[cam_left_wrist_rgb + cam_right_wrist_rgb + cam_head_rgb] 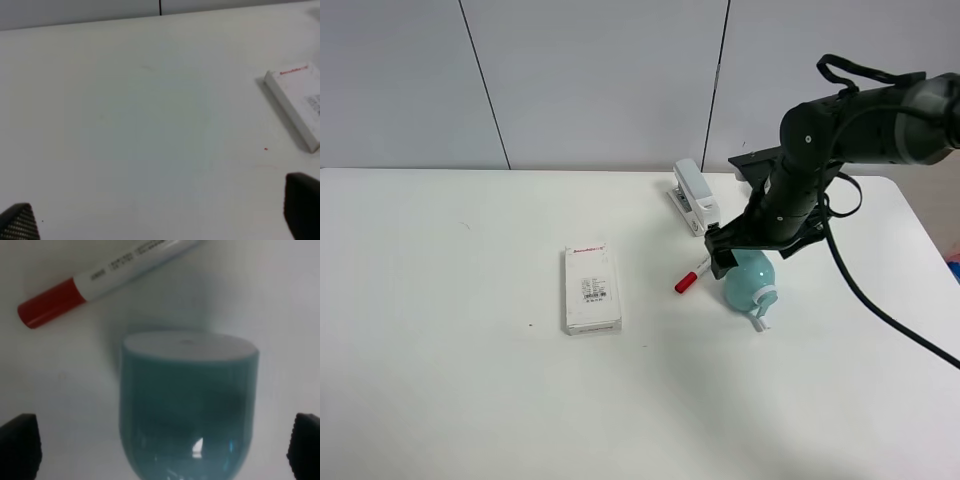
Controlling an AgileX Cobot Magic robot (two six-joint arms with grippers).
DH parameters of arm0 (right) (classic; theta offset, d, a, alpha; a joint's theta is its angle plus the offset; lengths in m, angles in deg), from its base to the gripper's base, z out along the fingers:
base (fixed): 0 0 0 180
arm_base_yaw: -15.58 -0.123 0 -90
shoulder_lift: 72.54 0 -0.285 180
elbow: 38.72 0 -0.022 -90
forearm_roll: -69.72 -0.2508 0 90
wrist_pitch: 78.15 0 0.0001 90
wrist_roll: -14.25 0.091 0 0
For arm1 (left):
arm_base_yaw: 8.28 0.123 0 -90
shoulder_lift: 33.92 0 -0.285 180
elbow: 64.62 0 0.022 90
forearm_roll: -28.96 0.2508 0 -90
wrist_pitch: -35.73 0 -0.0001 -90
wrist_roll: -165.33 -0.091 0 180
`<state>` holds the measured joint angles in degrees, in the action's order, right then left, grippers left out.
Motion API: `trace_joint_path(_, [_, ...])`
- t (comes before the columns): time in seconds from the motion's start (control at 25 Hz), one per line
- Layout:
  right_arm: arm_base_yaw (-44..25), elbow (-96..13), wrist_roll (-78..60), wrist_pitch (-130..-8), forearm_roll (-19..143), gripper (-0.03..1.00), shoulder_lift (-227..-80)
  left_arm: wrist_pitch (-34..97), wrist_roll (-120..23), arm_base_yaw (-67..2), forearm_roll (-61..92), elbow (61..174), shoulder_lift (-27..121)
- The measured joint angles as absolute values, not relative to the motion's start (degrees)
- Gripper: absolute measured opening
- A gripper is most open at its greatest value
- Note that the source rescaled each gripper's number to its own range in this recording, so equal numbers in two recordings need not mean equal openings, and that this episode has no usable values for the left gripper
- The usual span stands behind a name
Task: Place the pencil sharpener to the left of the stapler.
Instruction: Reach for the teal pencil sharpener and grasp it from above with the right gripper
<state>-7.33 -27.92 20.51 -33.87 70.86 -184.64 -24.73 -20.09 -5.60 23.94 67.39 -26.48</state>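
The mint-green pencil sharpener (750,282) lies on the table right of centre, its white crank handle pointing toward the front edge. In the right wrist view its rounded body (187,405) fills the gap between the two dark fingertips (17,447). My right gripper (735,262) hangs over it, open, with the jaws straddling the body and no visible contact. The grey-white stapler (693,196) sits behind the sharpener, to the left of it. My left gripper (161,215) is open above bare table and is out of the exterior view.
A red-capped white marker (692,278) (100,282) lies just left of the sharpener. A flat white box (591,289) (297,102) rests near the table's middle. The right arm's black cable trails off toward the right edge.
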Motion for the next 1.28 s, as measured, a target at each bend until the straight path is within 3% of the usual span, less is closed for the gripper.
trace_joint_path(1.28, [-5.2, -28.0, 21.0, -36.6, 69.3, 1.0, -194.0, -24.7, -20.1, -5.6, 23.9, 67.4, -26.5])
